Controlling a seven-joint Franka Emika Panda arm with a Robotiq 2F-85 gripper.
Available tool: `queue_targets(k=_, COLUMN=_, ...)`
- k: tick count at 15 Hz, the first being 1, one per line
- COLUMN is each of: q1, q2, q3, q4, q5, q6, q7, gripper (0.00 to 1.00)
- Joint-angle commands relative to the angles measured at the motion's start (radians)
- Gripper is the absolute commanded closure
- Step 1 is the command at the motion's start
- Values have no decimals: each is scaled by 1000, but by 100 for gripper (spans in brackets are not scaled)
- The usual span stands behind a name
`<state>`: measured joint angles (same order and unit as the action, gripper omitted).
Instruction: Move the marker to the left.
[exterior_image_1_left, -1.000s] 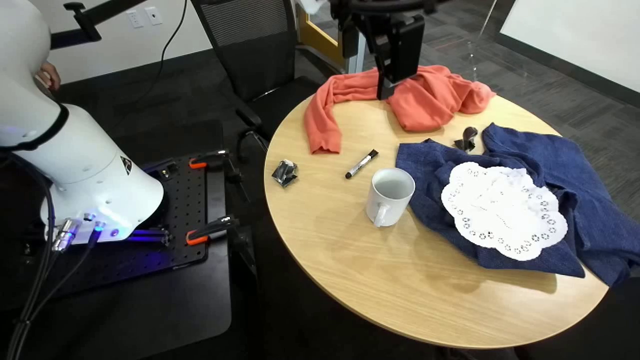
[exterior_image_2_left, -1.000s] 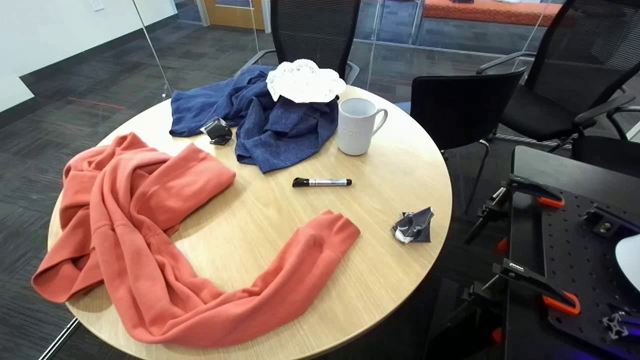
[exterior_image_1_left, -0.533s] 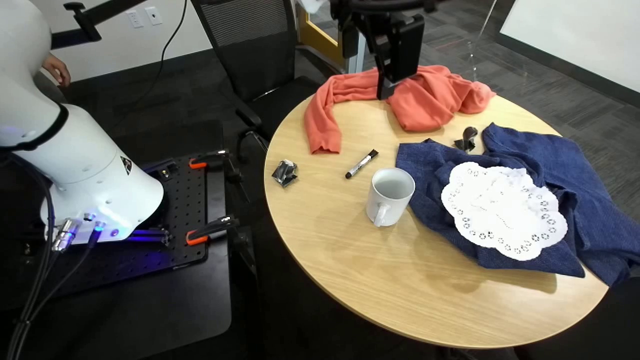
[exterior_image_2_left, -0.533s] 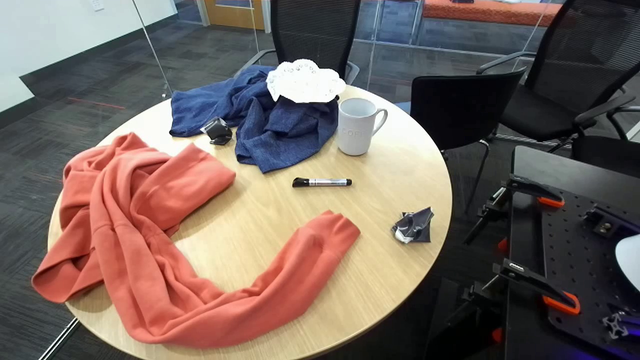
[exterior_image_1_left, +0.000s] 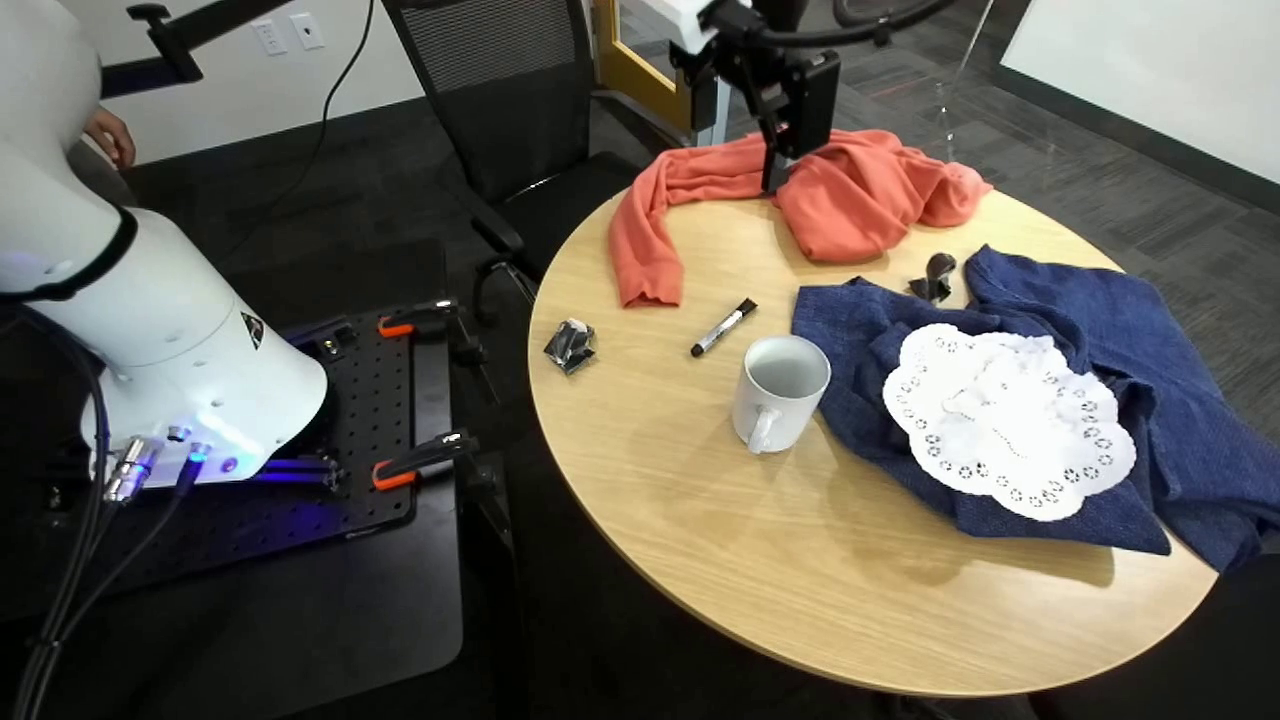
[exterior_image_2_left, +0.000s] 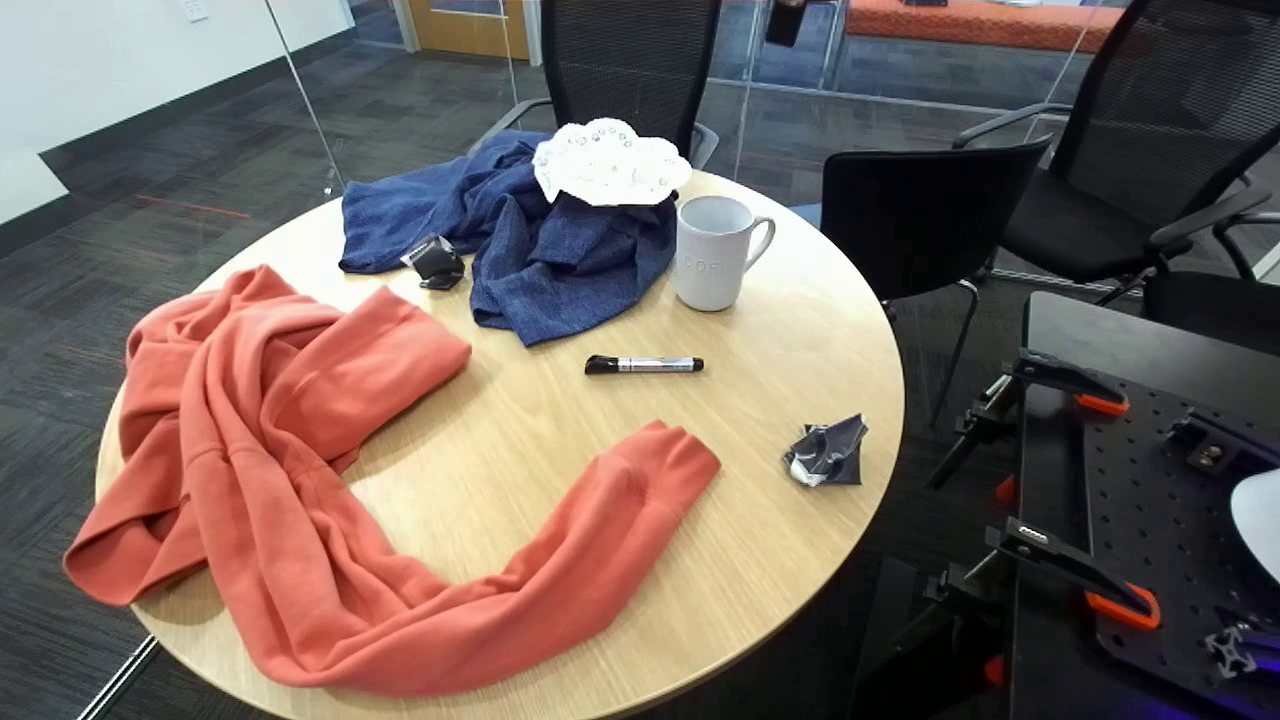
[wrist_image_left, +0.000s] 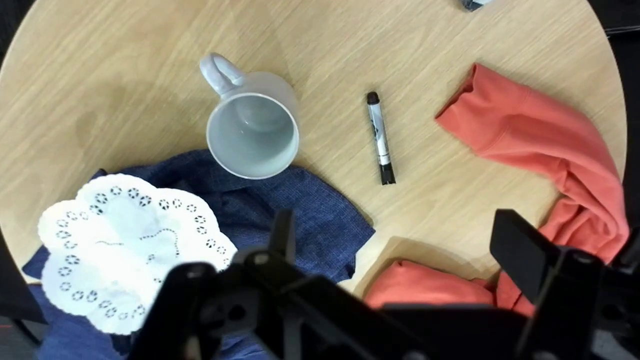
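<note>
The marker, slim with black ends and a whitish barrel, lies flat on the round wooden table. It shows in both exterior views (exterior_image_1_left: 724, 328) (exterior_image_2_left: 645, 365) and upright in the middle of the wrist view (wrist_image_left: 380, 137). My gripper (wrist_image_left: 395, 217) is open and empty, its two black fingers wide apart. In the wrist view, the marker lies ahead of the gap between the fingers. In an exterior view the gripper (exterior_image_1_left: 740, 140) hangs above the table's far side, near the orange garment. A dark fingertip (exterior_image_2_left: 785, 22) shows at the top edge of an exterior view.
A white mug (exterior_image_1_left: 780, 395) stands close to the marker. A blue cloth (exterior_image_1_left: 1130, 330) bears a white doily (exterior_image_1_left: 1008, 420). An orange garment (exterior_image_1_left: 850, 205) lies at the far side. A crumpled dark wrapper (exterior_image_2_left: 828, 452) and a small dark clip-like object (exterior_image_2_left: 435, 262) also lie on the table (exterior_image_1_left: 650, 480).
My gripper has shifted slightly lower and away in an exterior view, and a fingertip has come into view at the top of an exterior view. The marker has not moved.
</note>
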<state>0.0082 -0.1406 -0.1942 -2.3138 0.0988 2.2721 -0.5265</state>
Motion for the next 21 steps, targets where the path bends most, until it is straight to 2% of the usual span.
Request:
queue_targets(k=1, q1=5, q2=98, q3=51, q4=8, q5=36, q6=126, q7=-68, gripper=0)
queue_targets(k=5, q1=-9, q2=216, q3=111, q4=16, q5=44, q6=256, q7=-131, gripper=0)
queue_targets(k=11, q1=-37, q2=380, q3=190, q4=36, q5=2, q6=405, q7=-152, gripper=0)
queue_targets(k=16, q1=-61, q2=503, q3=237, q4=73, q5=-62, q6=470, q7=-125, gripper=0)
queue_targets(k=21, q1=-72, q2=617, q3=257, q4=145, q5=-129, q6=464, q7=-96, gripper=0)
